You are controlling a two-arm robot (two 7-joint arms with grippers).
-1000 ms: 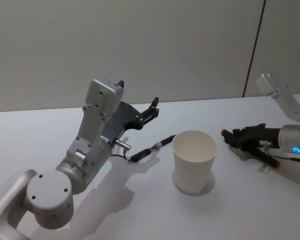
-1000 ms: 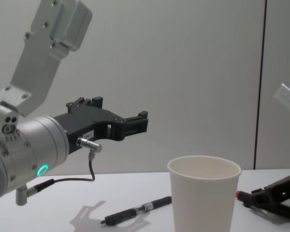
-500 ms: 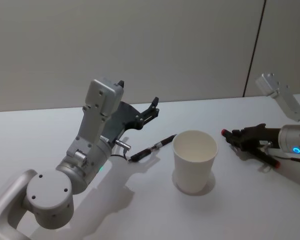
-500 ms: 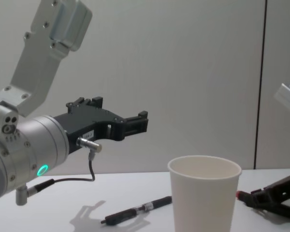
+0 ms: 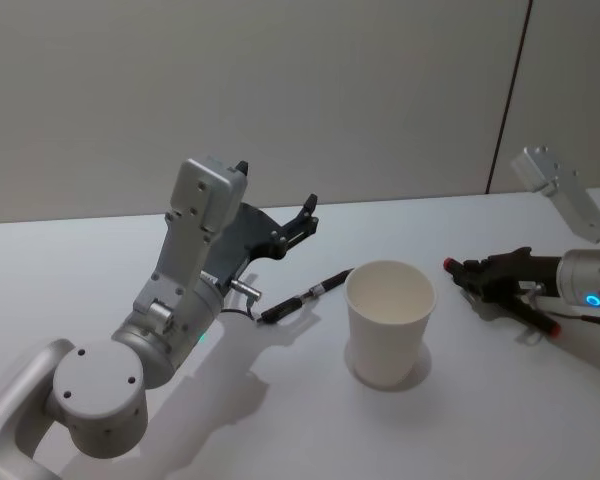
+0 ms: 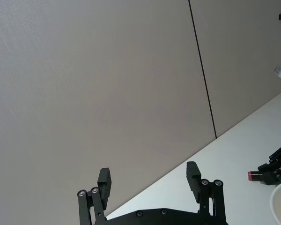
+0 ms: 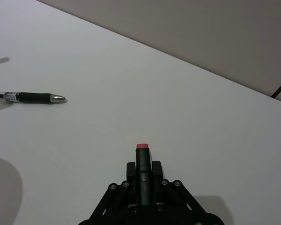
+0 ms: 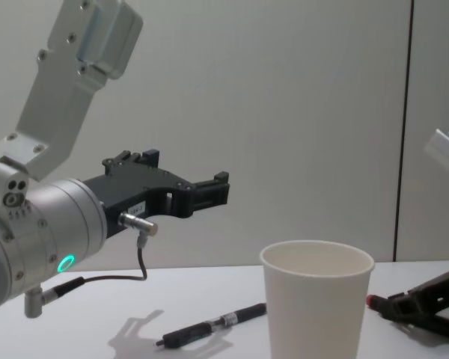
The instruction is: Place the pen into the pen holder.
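Right, your left gripper (image 5: 305, 215) hung raised above the table (image 5: 280, 420), left of the cup (image 5: 388, 320), and its fingers stood apart with nothing between them. From the left wrist view you saw both black fingertips spread wide against the wall, the gripper (image 6: 149, 173) empty. In the chest view it (image 8: 218, 191) sat well above the tabletop, pointing toward the middle.

Below and just ahead of it, the black pen (image 5: 305, 296) lay flat on the table, slanted, with its far end near the cup's rim but not touching it. The chest view put that pen (image 8: 213, 326) just left of the cup (image 8: 318, 307), and the right wrist view caught its silver tip end (image 7: 35, 98).

Over on the right, your right gripper (image 5: 480, 275) lay low at the table, to the right of the cup and apart from it. Its fingers were clamped on a red-tipped pen (image 7: 142, 159), whose red end poked out past the fingertips toward the cup. The chest view showed that gripper (image 8: 404, 303) down by the tabletop.

The cup stood upright at the middle of the table, open and empty as far as you could see inside.
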